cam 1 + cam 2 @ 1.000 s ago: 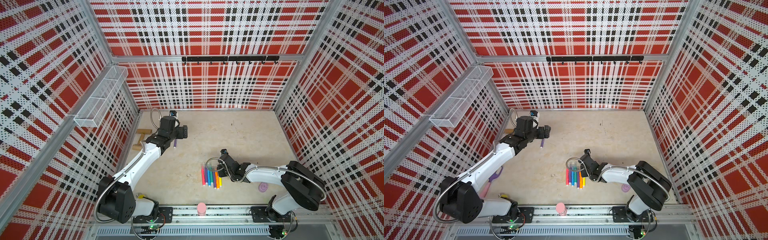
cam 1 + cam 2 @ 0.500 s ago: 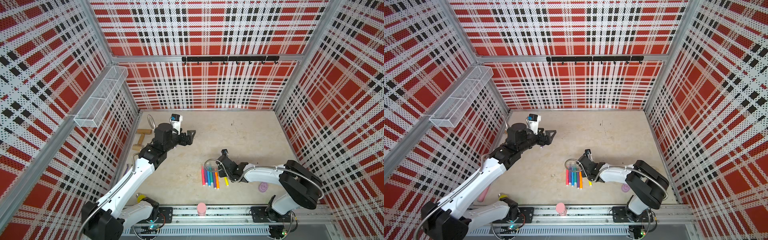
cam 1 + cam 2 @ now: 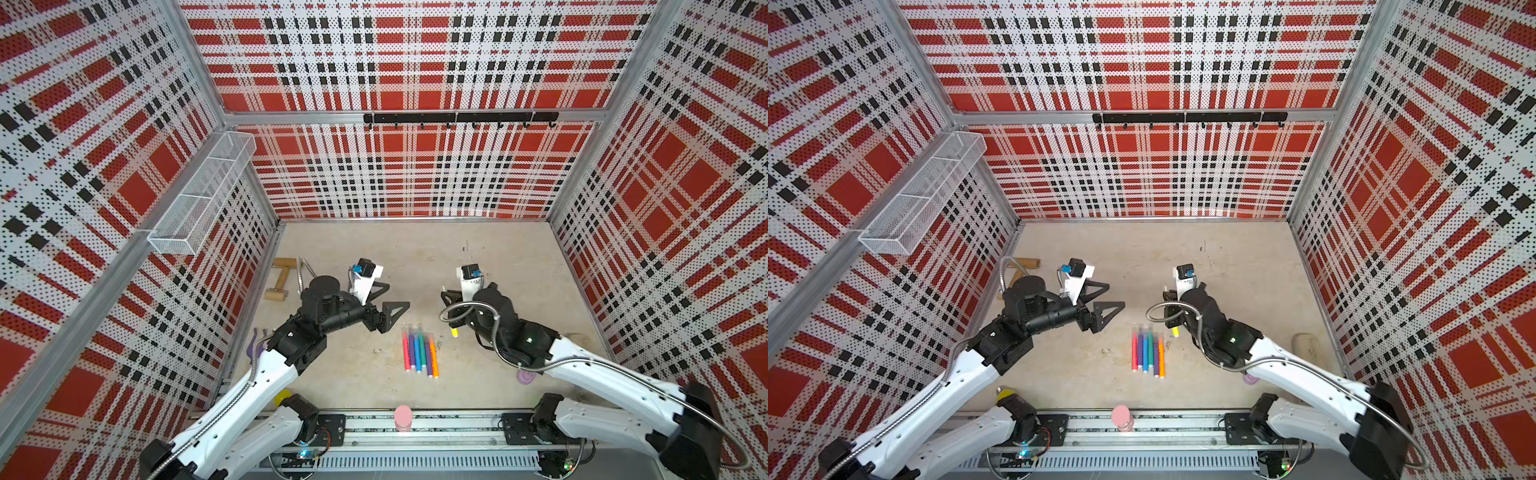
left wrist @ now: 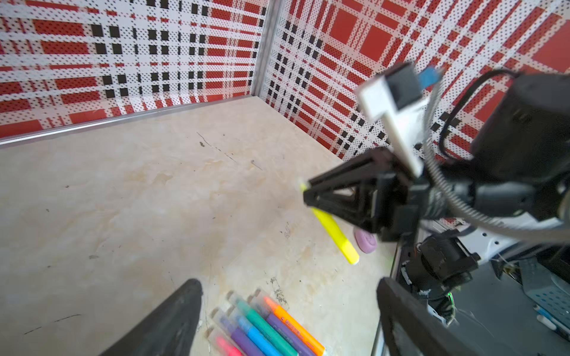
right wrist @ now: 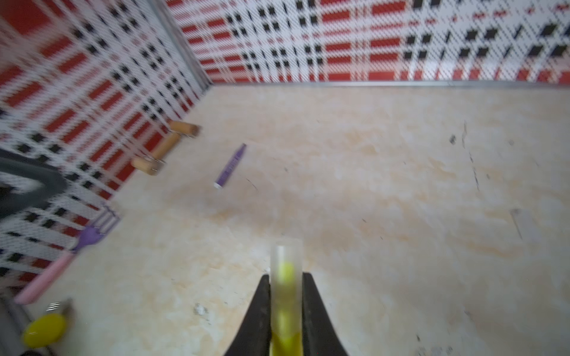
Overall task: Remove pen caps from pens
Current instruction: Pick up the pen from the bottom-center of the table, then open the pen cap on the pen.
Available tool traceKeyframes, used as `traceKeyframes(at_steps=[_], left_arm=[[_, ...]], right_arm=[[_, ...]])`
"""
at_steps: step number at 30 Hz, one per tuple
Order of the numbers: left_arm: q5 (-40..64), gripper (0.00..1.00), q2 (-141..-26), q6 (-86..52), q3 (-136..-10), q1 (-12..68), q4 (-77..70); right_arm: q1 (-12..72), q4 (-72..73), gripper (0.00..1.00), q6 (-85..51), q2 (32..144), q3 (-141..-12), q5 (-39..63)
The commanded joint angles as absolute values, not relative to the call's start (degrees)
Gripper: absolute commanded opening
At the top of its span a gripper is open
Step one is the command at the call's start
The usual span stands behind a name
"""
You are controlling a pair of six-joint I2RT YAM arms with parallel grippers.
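Though blurred, pen (image 5: 286, 311) inside end effector (image 5: 286, 277)

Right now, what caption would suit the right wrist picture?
Right gripper shut on a yellow pen, its cap on; a purple pen lies beyond.

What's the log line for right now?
right gripper: shut on yellow pen | cap: on | left gripper: open, empty | pen row: capped, lying on table
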State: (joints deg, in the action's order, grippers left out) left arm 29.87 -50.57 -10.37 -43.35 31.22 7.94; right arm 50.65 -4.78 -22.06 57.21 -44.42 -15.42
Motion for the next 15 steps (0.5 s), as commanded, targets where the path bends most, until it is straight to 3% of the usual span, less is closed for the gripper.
traceKeyframes(at_steps=[1, 7, 10, 15], left_arm=[[36.11, 0.91, -49.06, -9.59, -43.58, 31.36, 4.17], [47.03, 0.87, -51.92, -15.38, -41.90, 31.74, -4.27], [51.31, 0.82, -54.34, -14.72, -42.88, 33.55, -5.12], [50.26, 0.81, -54.32, -13.34, -42.17, 36.60, -6.43]], right_arm=[[50.62, 6.86, 0.00, -16.20, 51.87, -43.57, -5.32], [50.62, 25.60, 0.01, -16.78, 46.83, -37.70, 9.57], [50.62, 30.02, 0.01, -17.43, 48.60, -37.24, 12.38], [50.62, 37.26, 0.00, -19.02, 52.72, -36.91, 14.22]])
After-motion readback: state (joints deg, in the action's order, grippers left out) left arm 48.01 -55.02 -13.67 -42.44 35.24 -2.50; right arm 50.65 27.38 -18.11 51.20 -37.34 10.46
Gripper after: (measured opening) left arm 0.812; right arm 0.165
